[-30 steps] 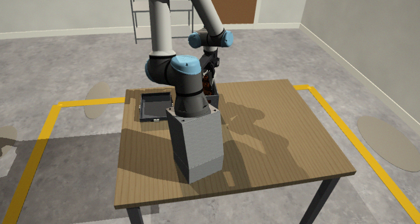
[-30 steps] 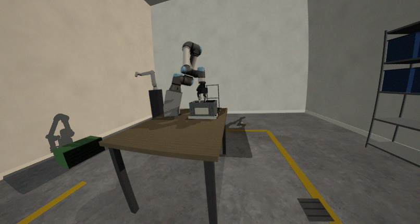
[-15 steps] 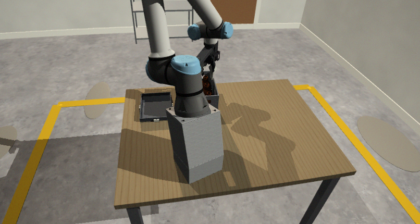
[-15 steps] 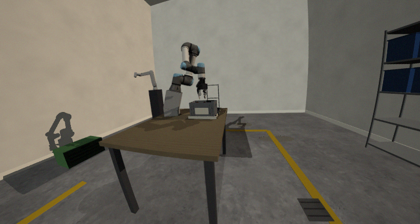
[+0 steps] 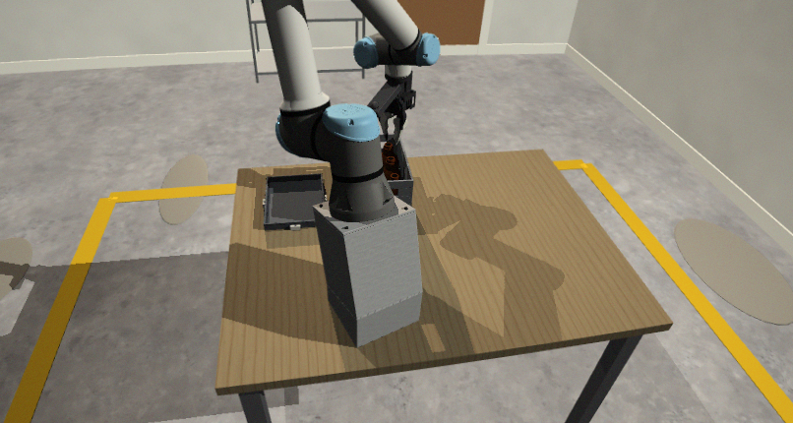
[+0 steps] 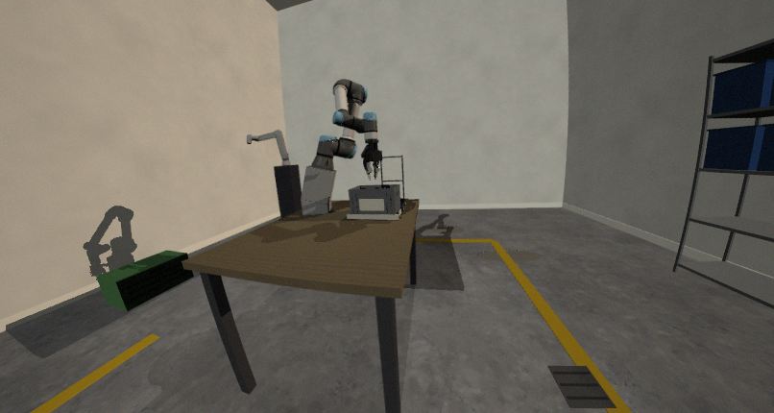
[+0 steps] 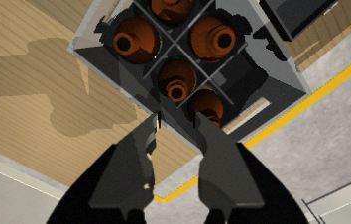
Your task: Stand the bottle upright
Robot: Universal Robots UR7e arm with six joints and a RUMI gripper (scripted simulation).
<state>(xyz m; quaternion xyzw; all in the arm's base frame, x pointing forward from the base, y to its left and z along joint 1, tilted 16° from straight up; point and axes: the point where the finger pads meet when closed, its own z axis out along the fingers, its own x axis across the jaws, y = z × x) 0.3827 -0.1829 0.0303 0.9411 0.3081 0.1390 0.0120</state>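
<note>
Wood-grained tabletop (image 5: 555, 242) (image 6: 325, 247) — glassy brown bottles (image 5: 391, 160) (image 7: 176, 81) — matt grey crate (image 5: 410, 170) (image 6: 374, 193) (image 7: 287, 64)

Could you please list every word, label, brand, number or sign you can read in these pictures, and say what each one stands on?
No text can be read in any of the views.
The crate has a pale, label-like panel, with no writing to make out.
The arm's blue joint cap has small dark marks, too small to read.
</note>
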